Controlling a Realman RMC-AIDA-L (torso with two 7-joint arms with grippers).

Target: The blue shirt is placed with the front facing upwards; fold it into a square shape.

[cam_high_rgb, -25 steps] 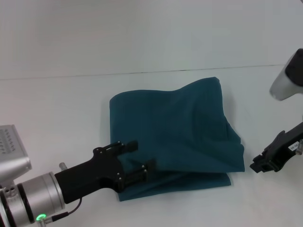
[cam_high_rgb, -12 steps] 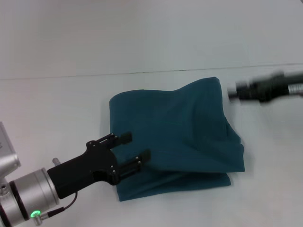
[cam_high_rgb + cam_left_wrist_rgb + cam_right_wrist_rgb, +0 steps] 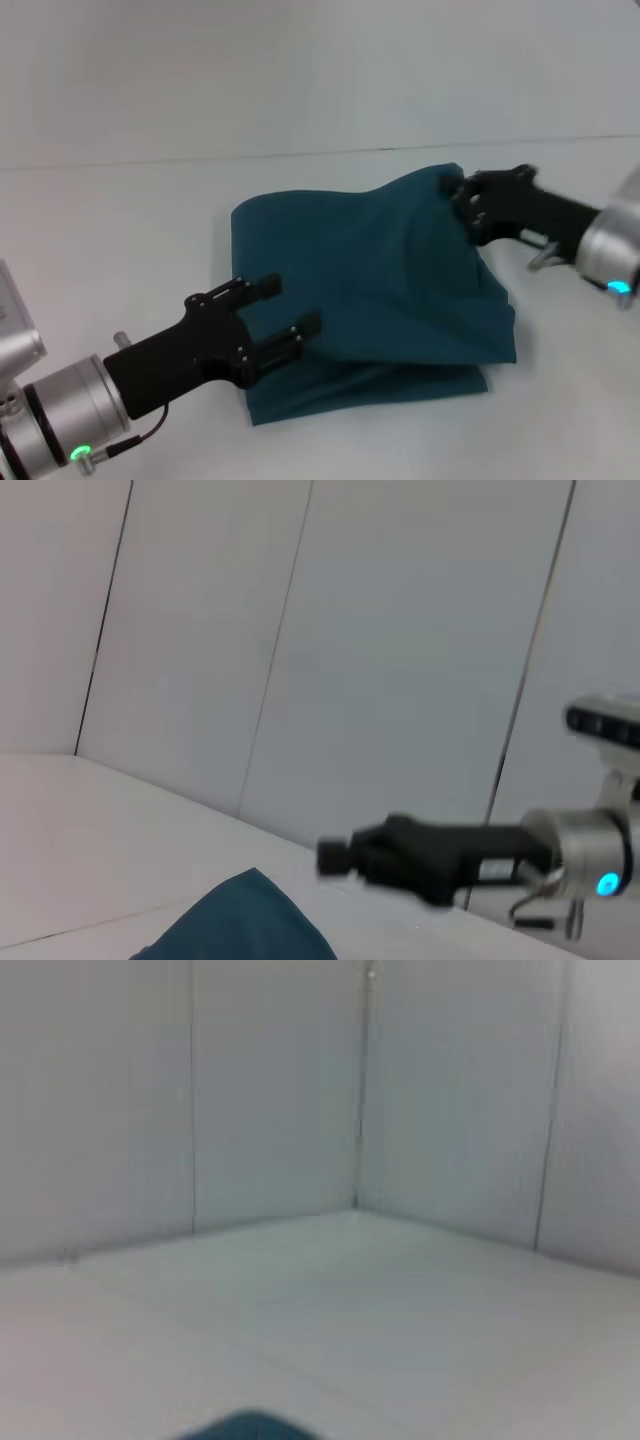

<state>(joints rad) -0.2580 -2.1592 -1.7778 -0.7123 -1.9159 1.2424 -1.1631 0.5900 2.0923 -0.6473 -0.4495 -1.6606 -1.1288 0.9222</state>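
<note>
The blue shirt [image 3: 380, 290] lies folded into a rough rectangle in the middle of the white table, plain teal side up, its far right corner raised in a hump. My left gripper [image 3: 288, 305] is open at the shirt's near left edge, its black fingers [image 3: 263, 288] spread over the fabric without pinching it. My right gripper [image 3: 468, 205] reaches in from the right and is still moving in the air near the shirt's raised far right corner. The left wrist view shows that shirt corner [image 3: 240, 925] with the right arm's gripper [image 3: 400, 855] beside it. A sliver of shirt [image 3: 245, 1426] shows in the right wrist view.
The white table [image 3: 120, 230] extends on all sides of the shirt. A pale panelled wall [image 3: 300, 70] stands behind the table's far edge.
The right arm swung from the near right of the table up and across towards the shirt's far right corner. The left gripper slid back slightly to the left and is still over the fabric.
</note>
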